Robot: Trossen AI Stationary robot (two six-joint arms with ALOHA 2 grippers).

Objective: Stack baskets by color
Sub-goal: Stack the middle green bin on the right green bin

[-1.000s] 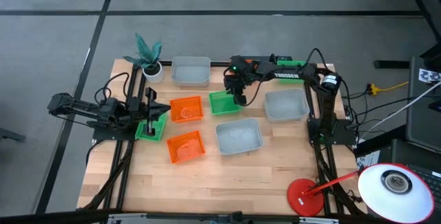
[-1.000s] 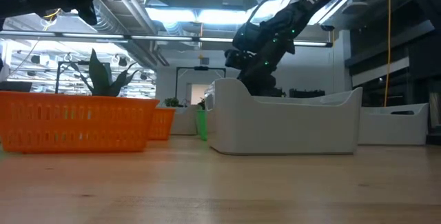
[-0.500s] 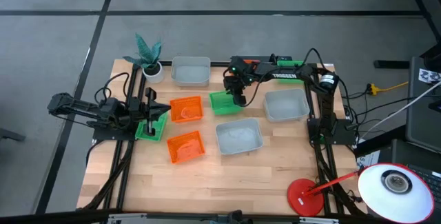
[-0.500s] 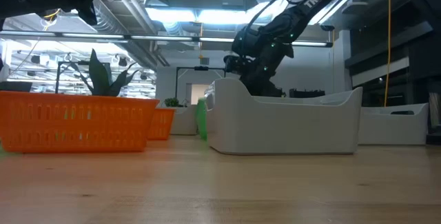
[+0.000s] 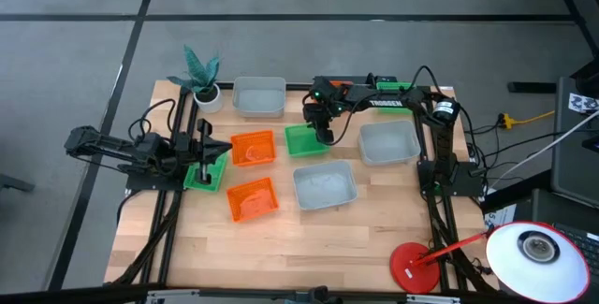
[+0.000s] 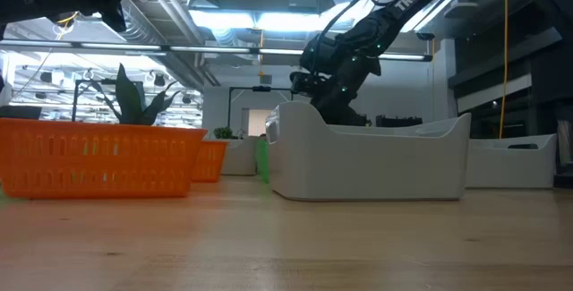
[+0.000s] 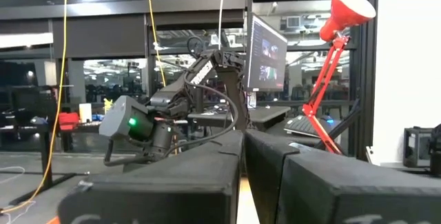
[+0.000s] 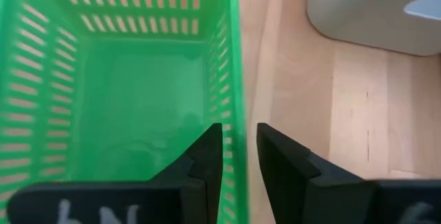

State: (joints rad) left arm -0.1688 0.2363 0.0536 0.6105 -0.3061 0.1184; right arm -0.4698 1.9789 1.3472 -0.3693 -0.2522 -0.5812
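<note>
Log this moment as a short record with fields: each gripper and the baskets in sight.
right gripper: fingers astride the wall of a green basket, not yet closed on it
left gripper: shut, over another green basket at the table's left edge
orange baskets: three, apart, unstacked
grey baskets: three, apart, unstacked
plant pot: back left corner

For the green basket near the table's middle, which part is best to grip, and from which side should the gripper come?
Probably its long side wall, from above. The green basket sits upright and open, and its slotted wall is thin enough to fit between two fingers. The right gripper already straddles that wall, one finger inside and one outside, on the side facing the grey basket.
</note>
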